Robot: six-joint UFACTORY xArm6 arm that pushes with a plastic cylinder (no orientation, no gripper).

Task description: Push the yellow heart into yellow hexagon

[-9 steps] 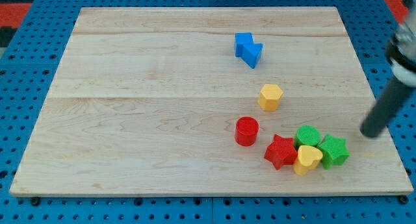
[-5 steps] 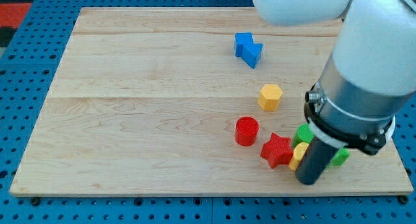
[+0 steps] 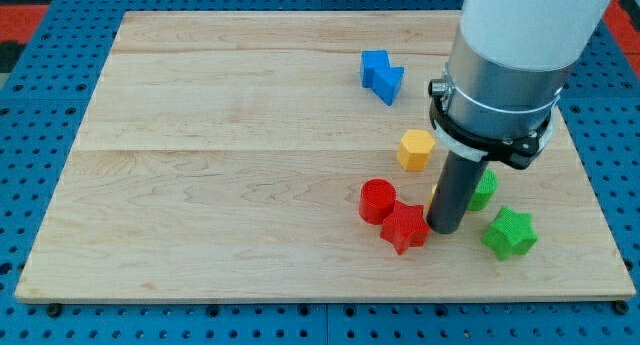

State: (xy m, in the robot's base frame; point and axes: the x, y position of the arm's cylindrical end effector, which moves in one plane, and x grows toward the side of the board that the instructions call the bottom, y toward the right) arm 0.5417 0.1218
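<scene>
The yellow hexagon [image 3: 416,149] lies right of the board's centre. The yellow heart is almost wholly hidden behind my rod; only a thin yellow sliver [image 3: 433,194] shows at the rod's left edge, below the hexagon. My tip [image 3: 445,229] rests on the board just right of the red star [image 3: 404,226] and below the hexagon. The arm's grey body covers the area right of the hexagon.
A red cylinder [image 3: 378,201] touches the red star's upper left. A green round block [image 3: 485,190] peeks out right of the rod, and a green star [image 3: 509,233] lies lower right. Two blue blocks [image 3: 381,75] sit together near the view's top. The wooden board [image 3: 200,185] lies on a blue pegboard.
My rod swept in from the right edge to the cluster, then up and left. The red star slid left against the red cylinder, the yellow heart moved up behind the rod, and the green star was left apart.
</scene>
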